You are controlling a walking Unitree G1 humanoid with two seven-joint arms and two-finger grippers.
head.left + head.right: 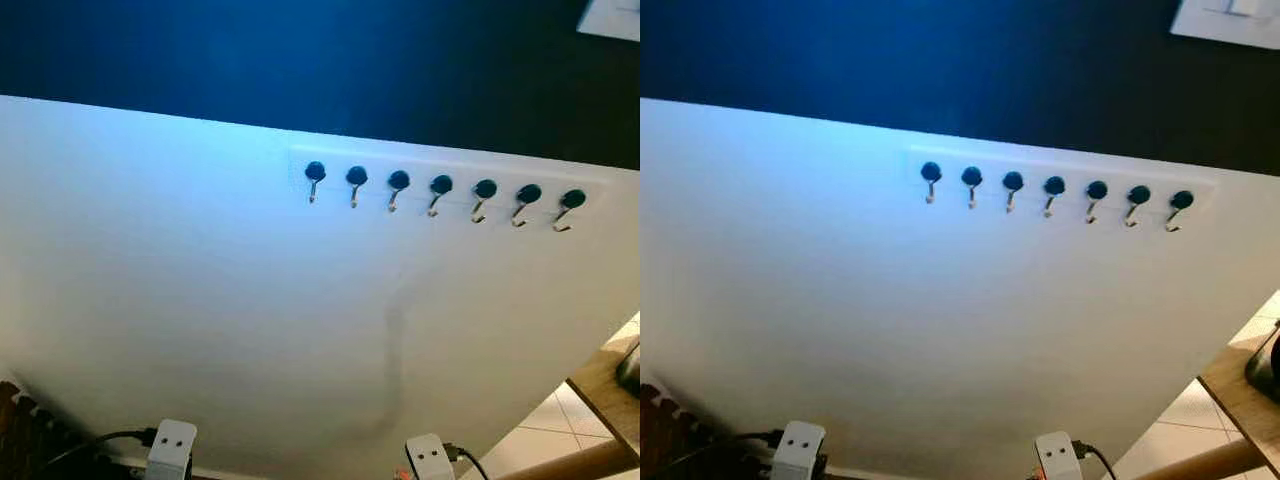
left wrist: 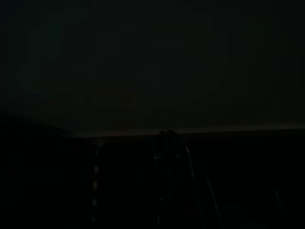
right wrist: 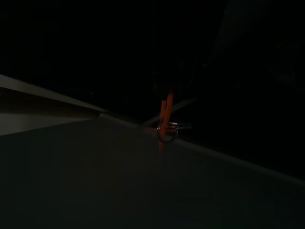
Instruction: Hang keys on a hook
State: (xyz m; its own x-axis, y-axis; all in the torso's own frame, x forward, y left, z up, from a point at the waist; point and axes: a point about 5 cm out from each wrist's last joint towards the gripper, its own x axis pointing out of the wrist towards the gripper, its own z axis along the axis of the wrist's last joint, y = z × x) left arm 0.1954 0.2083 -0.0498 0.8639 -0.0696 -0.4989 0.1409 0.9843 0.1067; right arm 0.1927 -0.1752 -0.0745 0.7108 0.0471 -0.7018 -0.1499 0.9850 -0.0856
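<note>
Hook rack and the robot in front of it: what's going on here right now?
The robot faces a white wall panel with a rack of seven dark-knobbed hooks, all bare. Both arms hang low, just their wrists at the bottom of the head view. In the dark right wrist view, an orange strap with a metal key ring dangles at the right gripper, so the keys look to be in hand but not yet raised to a hook. The left gripper is idle, too dark to read.

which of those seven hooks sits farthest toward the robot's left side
The end hook at the rack's left end; the other six run off to its right.
</note>
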